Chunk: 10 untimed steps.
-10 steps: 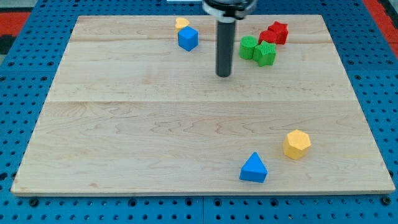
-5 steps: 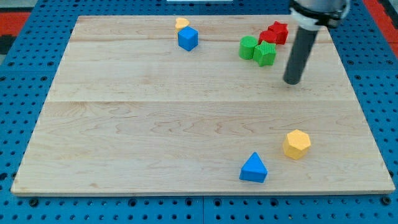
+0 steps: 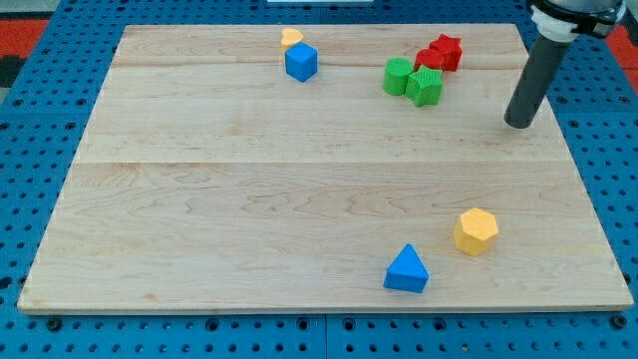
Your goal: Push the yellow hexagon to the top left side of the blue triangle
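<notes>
Your yellow hexagon block [image 3: 477, 230] sits low on the pale wooden board [image 3: 249, 199], just right of and slightly above the blue triangular block [image 3: 407, 269], apart from it; not yet at its top left. My tip [image 3: 518, 124] has swept from centre to the right edge in about two seconds, now well above the hexagon; likely lining up a leftward push. No fingers exist; only a rod. Count: two yellow, two blue, two green, two red blocks.

Single cam, high front angle, whole board [image 3: 299, 199] in frame.
</notes>
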Each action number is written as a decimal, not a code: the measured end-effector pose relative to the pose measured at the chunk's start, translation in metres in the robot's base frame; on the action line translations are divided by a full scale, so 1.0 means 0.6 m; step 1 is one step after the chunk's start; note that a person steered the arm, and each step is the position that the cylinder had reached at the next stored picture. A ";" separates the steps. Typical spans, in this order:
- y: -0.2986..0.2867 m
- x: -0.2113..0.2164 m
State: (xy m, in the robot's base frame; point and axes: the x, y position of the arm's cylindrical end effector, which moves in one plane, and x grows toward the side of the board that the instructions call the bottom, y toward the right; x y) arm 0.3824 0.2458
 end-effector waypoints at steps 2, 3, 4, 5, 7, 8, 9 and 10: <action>0.028 0.000; 0.025 0.061; 0.018 0.133; -0.002 0.186; -0.058 0.302; -0.112 0.269; -0.213 0.219; -0.253 0.195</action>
